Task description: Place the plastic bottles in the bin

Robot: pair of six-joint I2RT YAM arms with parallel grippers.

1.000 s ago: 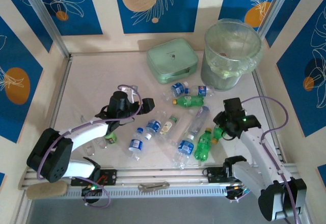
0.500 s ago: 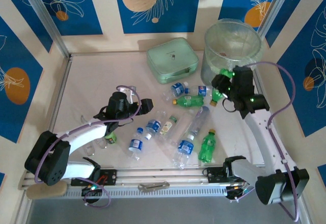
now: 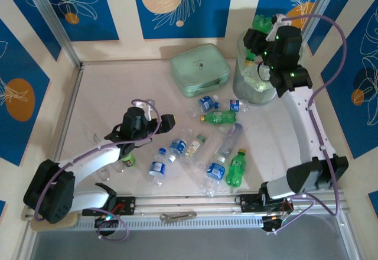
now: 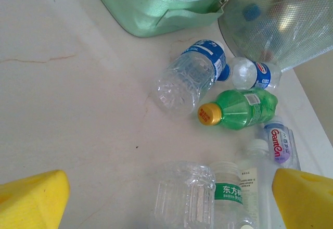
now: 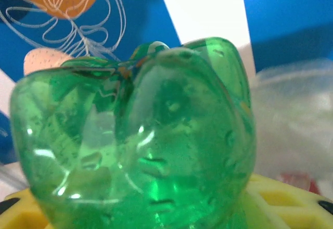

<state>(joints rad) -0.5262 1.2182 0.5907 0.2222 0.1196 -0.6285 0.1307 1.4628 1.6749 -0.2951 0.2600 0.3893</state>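
Right gripper (image 3: pixel 261 41) clamped a green bottle (image 5: pixel 140 135) above the bin (image 3: pixel 245 91) at one o'clock; left gripper (image 4: pixel 167 198) gaped wide over scattered bottles (image 4: pixel 192 75).

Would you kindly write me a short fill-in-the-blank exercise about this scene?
The right gripper holds a ____ bottle above the bin.
The left gripper has its jaws ____.
In the top view, the case lies ____ of the bin.
Answers: green; open; left.
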